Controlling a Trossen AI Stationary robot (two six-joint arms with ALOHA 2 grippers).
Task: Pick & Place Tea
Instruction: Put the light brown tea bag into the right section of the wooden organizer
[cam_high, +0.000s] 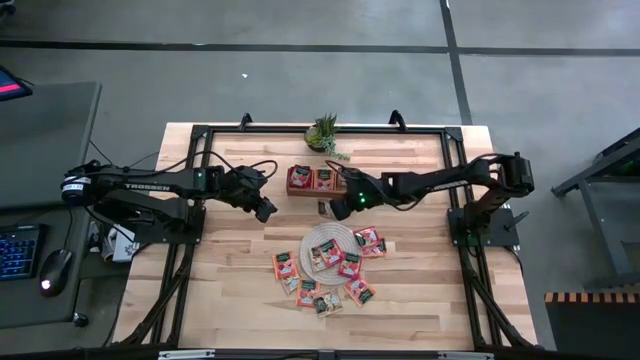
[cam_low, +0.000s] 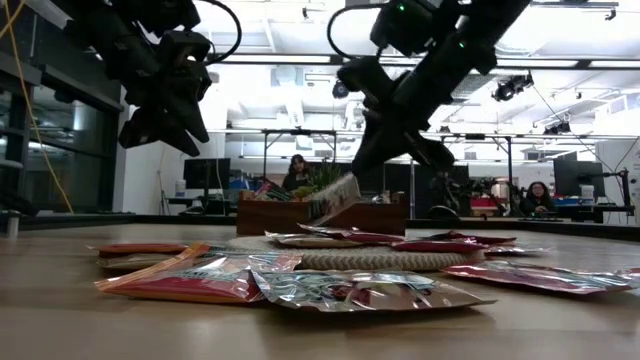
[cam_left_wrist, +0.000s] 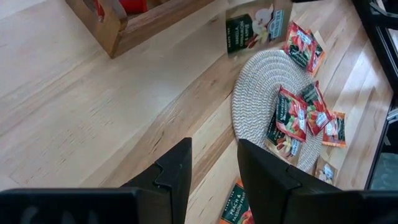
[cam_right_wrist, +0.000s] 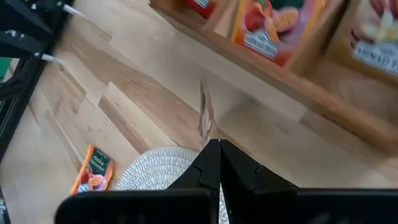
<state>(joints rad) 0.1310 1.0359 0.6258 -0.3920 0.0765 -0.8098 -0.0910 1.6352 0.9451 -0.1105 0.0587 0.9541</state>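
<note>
The left tool (cam_high: 266, 210) hovers over bare table (cam_high: 220, 280) at 9 o'clock from the brown wooden three-compartment tray (cam_high: 300, 190), its fingers apart and holding nothing. The right tool (cam_high: 334, 207) is nearer: its fingers are pressed together on one pale flat square tea sachet (cam_right_wrist: 205, 115), held edge-on and hanging just off the tray's front wall, the empty compartment lying toward 12 o'clock. The other orange-red tea sachets (cam_high: 349, 265) lie on and around the round whitish woven mat (cam_high: 312, 240) at 6 o'clock.

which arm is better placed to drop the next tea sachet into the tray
The right. Its gripper is shut on a tea sachet, held in the air just beside the wooden tray. The left gripper is open, holds nothing and hovers over bare table, farther from the tray.
</note>
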